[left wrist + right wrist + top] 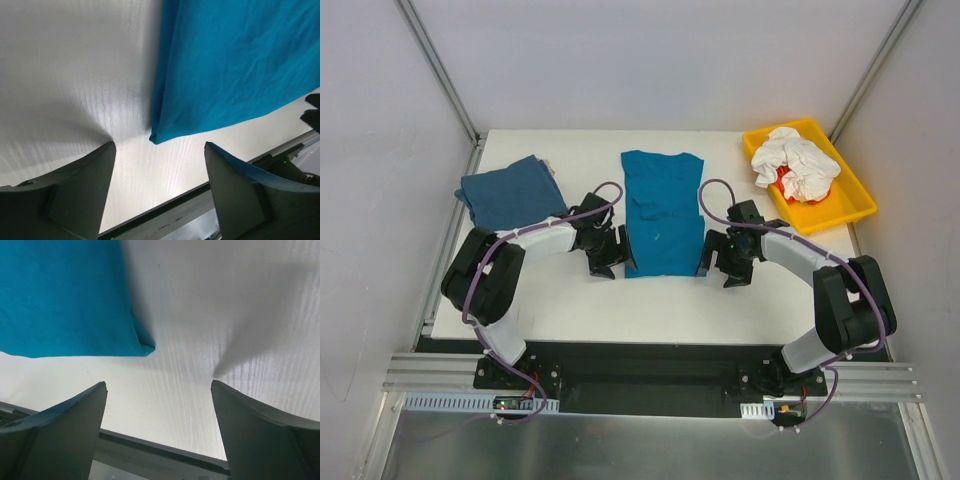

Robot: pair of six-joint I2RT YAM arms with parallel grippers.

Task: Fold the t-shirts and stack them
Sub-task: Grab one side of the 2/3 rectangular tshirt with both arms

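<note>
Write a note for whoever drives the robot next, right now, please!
Left gripper: open, empty, at the near left corner of the teal-blue shirt.
Right gripper: open, empty, at its near right corner.
Teal-blue shirt: mid-table, folded into a long strip.
Slate-blue shirt: folded, far left.
Pale crumpled cloth: in the yellow tray, far right.
Left to do: probably fold the teal one shorter, then stack it on the slate-blue one.

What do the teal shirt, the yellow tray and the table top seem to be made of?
Teal shirt: soft matte cloth, probably cotton knit; it creases and folds.
Tray: likely plastic; smooth rigid rim, slight sheen.
Table: hard white board, faintly ribbed; perhaps laminate.
</note>
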